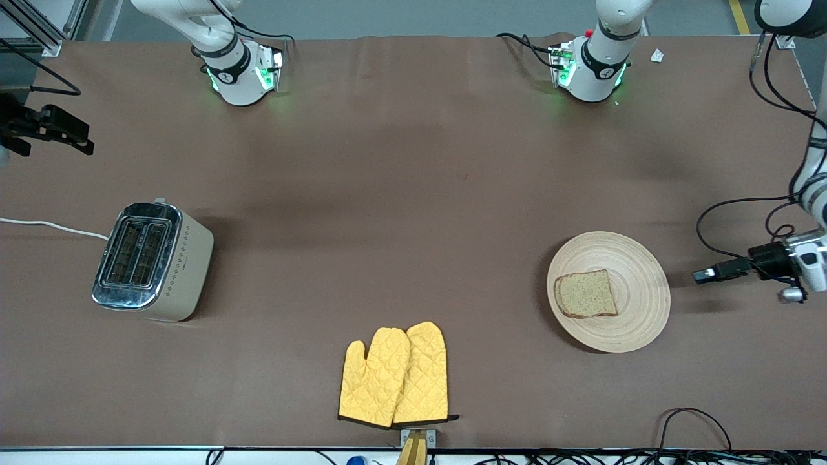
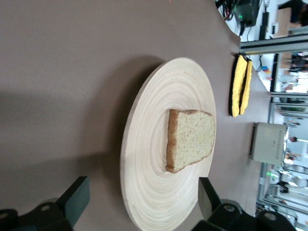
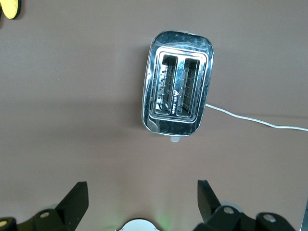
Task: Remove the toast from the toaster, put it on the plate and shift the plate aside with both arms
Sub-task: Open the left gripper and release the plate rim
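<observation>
While nothing is held by either arm, the things on the brown table (image 1: 413, 206) lie well apart. Nearest the front camera, a pair of yellow oven mitts (image 1: 394, 376) lies flat, one overlapping the other, at the middle of the table's near edge. Farther back, toward the left arm's end, sits the round wooden plate (image 1: 636, 303), and the toast (image 1: 586, 294) lies flat on it, set off-centre toward the middle of the table and touching nothing but the plate. Just beside the plate, at the table's end, the left gripper (image 1: 704, 274) hangs low with its fingers pointing at the plate's rim; in the left wrist view its fingers (image 2: 77, 195) stand wide apart with the plate's edge showing between them, empty, and they appear clear of the rim, though that is hard to judge. Toward the right arm's end stands a cream and chrome toaster (image 1: 154, 261), its two slots open to the top and a white cord (image 1: 52, 226) running off the table's end. Farthest back, the right gripper (image 1: 45, 132) waits high over that end of the table, its fingers (image 3: 77, 197) spread wide and empty above the toaster.
</observation>
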Controlling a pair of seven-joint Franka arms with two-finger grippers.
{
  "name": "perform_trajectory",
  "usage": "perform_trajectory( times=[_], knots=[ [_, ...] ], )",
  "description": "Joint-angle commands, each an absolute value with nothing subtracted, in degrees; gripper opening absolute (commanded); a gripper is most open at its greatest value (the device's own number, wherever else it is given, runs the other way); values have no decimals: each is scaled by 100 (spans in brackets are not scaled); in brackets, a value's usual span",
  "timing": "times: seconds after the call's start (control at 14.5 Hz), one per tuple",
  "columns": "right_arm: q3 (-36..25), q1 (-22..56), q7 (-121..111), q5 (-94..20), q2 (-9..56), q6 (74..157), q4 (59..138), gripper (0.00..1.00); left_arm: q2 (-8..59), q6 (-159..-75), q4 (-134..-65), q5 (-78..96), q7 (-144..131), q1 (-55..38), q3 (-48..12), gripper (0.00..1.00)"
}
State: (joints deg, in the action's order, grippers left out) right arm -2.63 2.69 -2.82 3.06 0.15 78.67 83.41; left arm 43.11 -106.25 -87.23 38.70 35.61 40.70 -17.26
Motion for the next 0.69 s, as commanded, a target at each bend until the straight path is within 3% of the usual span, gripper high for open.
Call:
perform_trajectory(
  times=[0.0, 0.28, 0.62],
  knots=[
    [-246, 281, -281, 316, 18, 7796, 8279, 100, 3588, -10564, -8781, 3290, 2728, 3929, -1871, 100],
    [-246, 255, -281, 316, 26, 7796, 8279, 100, 2867, -10556, -8754, 2271, 1305, 3841, -2328, 100],
    [-246, 272, -281, 308, 18, 7796, 8271, 100, 2243, -10556, -8754, 725, -742, 3841, -3662, 100]
  ],
)
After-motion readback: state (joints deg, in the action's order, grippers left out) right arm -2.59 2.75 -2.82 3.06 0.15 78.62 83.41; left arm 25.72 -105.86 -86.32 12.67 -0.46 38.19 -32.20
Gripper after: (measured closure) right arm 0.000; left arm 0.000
